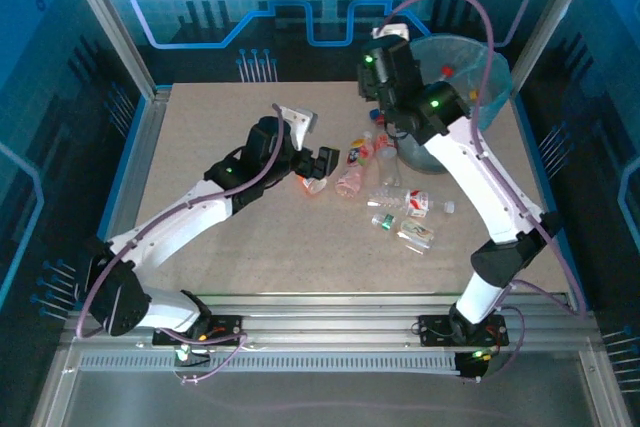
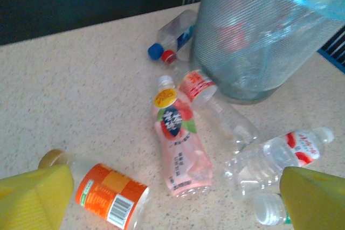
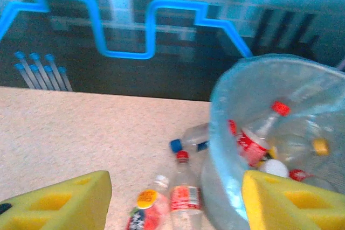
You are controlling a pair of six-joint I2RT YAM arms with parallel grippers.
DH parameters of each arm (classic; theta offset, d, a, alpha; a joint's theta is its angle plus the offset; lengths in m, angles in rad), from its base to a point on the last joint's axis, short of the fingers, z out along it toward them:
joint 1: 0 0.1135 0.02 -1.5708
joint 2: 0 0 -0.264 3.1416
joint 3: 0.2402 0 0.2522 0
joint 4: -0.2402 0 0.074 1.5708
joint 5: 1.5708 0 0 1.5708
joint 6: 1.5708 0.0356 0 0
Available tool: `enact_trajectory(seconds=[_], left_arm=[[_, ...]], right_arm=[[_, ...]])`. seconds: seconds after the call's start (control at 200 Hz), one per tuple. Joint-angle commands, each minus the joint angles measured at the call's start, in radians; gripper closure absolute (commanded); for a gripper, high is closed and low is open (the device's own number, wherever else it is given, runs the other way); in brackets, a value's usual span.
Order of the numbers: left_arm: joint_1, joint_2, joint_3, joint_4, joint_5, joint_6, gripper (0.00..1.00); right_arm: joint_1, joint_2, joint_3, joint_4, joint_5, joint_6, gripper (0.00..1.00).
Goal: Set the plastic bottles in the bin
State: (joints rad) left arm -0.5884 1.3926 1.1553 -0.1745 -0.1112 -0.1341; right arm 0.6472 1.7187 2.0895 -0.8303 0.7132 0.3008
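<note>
Speckled beige table inside a blue-panelled enclosure, with the bin standing at the far right. A red-capped bottle and others lie inside it, while the remaining plastic bottles lie on their sides in a loose cluster just near and left of its base. Your left gripper hovers over the left edge of that cluster, fingers spread wide and empty. An orange-labelled bottle and a pink-labelled bottle both lie under the gap. Your right gripper hangs beside the bin's left rim, fingers apart, holding nothing. Likely hazards: closing the left fingers here may catch two bottles at once, or squeeze a round one out so that it rolls away. A careless right arm may snag the thin liner or nudge the bin, and the two arms may meet near the bin.
</note>
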Motion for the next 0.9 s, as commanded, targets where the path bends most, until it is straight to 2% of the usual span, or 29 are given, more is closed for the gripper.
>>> enact_trajectory(seconds=[0.0, 0.22, 0.4, 0.7, 0.895], left_arm=[[0.058, 0.051, 0.060, -0.075, 0.008, -0.109, 0.01], [0.169, 0.241, 0.161, -0.237, 0.054, -0.373, 0.03], [0.169, 0.406, 0.239, -0.331, 0.055, -0.563, 0.03], [0.131, 0.545, 0.226, -0.316, 0.091, -0.652, 0.05], [0.120, 0.609, 0.261, -0.310, 0.117, -0.684, 0.09]], right_arm=[[0.037, 0.096, 0.025, -0.010, -0.062, -0.027, 0.34], [0.067, 0.190, 0.065, -0.065, -0.164, 0.001, 0.34], [0.060, 0.140, -0.022, -0.041, -0.161, -0.001, 0.34], [-0.018, -0.061, -0.305, 0.088, -0.228, 0.024, 0.33], [-0.076, -0.124, -0.396, 0.117, -0.278, 0.020, 0.33]])
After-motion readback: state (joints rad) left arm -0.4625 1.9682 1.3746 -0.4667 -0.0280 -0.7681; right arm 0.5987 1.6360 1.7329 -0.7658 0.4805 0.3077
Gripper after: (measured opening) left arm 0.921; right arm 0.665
